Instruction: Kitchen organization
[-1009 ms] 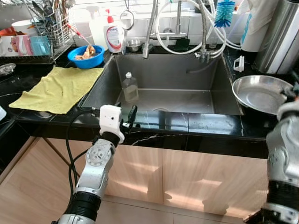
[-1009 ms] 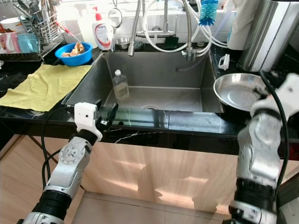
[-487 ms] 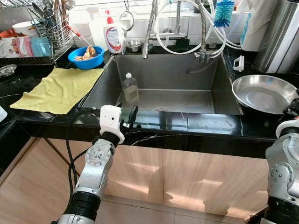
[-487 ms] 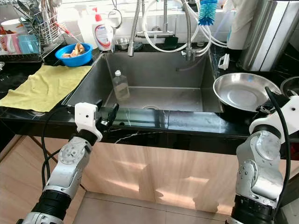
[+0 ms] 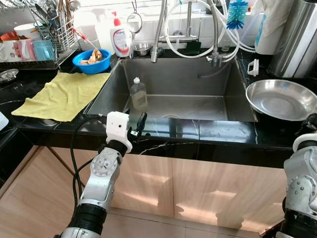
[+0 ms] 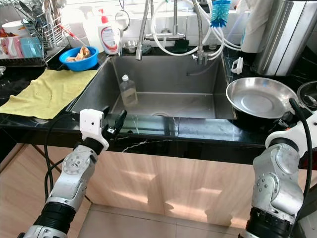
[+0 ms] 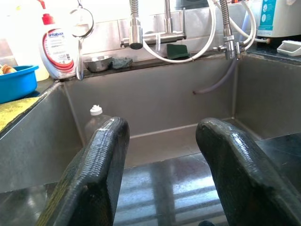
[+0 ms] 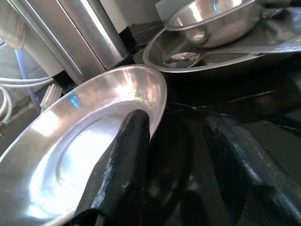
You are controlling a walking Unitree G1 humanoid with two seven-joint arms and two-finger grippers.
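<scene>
A black stone worktop (image 5: pixel 218 133) runs around a steel sink (image 5: pixel 173 82), and the left tool (image 5: pixel 137 125) hangs at the near front edge of that sink, its two black fingers (image 7: pixel 101 165) spread wide with nothing between them, pointing across the basin toward the far wall. Inside the sink, toward its left side, a clear plastic bottle (image 5: pixel 138 93) with a white cap stands upright on the basin floor. To the right of the sink a steel plate (image 5: pixel 281 99) sits on the worktop, and the right tool (image 8: pixel 176 165) is at its near right rim: in the right wrist view one finger (image 8: pixel 124 165) lies against the plate's edge and the other stands apart over the dark stone, so the fingers are wide and grip nothing. Just beyond the plate in that view lie a second steel dish (image 8: pixel 225 52) holding a spoon (image 8: pixel 188 57) and a small steel bowl (image 8: pixel 216 19). On the left of the sink a yellow cloth (image 5: pixel 62 94) is spread flat on the worktop, with a blue bowl (image 5: pixel 91 59) of food scraps behind it and a white soap bottle (image 5: pixel 121 37) with a red pump at the sink's far left corner. A wire rack (image 5: pixel 47 42) of cutlery and cups stands at the far left.
</scene>
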